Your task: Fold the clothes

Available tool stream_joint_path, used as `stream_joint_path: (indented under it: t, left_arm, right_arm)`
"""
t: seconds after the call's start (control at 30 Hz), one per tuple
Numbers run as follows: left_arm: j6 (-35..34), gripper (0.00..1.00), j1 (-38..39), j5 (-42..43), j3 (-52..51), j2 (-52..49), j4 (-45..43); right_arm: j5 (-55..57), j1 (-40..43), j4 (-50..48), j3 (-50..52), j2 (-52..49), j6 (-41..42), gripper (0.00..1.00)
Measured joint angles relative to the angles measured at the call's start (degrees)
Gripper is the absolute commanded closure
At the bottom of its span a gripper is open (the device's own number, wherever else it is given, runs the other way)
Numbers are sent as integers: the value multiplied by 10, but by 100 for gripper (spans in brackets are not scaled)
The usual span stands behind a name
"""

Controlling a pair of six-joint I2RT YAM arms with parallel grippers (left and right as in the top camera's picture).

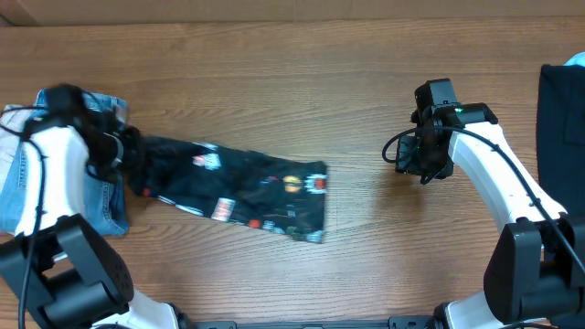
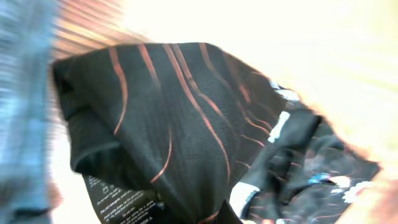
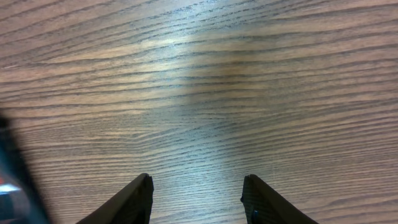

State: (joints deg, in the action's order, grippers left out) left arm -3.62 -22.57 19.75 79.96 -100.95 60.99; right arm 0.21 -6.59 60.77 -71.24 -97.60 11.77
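Overhead: jersey [image 1: 233, 187] lies on the worktop [image 1: 274, 73] in its left half, stretched as a long band from the jeans [image 1: 18, 183] at the left edge toward the middle; its right end is flat and squared off, its left end narrows into a bunch; small white, red and yellow logos show along the top face; left end effector [image 1: 126, 157] sits right at that bunched left end, touching the fabric, over the edge of the jeans; it is clamped on the jersey, holding that end up.

Left wrist view: blurred; black thin fabric [image 2: 186, 124] with orange-tan contour lines fills most of it, rumpled, with a patch of white printed text [image 2: 118, 199] low down; blue denim [image 2: 25, 93] runs down the left side.

Right end effector [image 1: 422, 166] is right of the middle of the worktop, well apart from the jersey's right end; right wrist view shows both fingers [image 3: 130, 199] spread wide with only bare wood grain between them, so it is open and holds nothing; a dark blurred strip at that view's left edge is too smeared to identify.

Dark cloth [image 1: 559, 119] lies at the right edge of the worktop, apart from the right arm.
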Motion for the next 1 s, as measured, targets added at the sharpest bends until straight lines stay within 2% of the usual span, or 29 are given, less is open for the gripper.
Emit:
stream_joint_path:
  t: [0.23,0.47,0.7,1.0]
  left_arm:
    - [9,96,-4,3,85,0,96]
    - [9,96,92,29,89,0,151]
    - [1,95,234,7,89,0,150]
    - [-62,93,363,-49,53,0,83]
  right_arm:
    - [0,0,2,0,0,0,49]
    - [0,0,4,0,0,0,49]
    - [0,0,3,0,0,0,49]
    - [0,0,6,0,0,0,49]
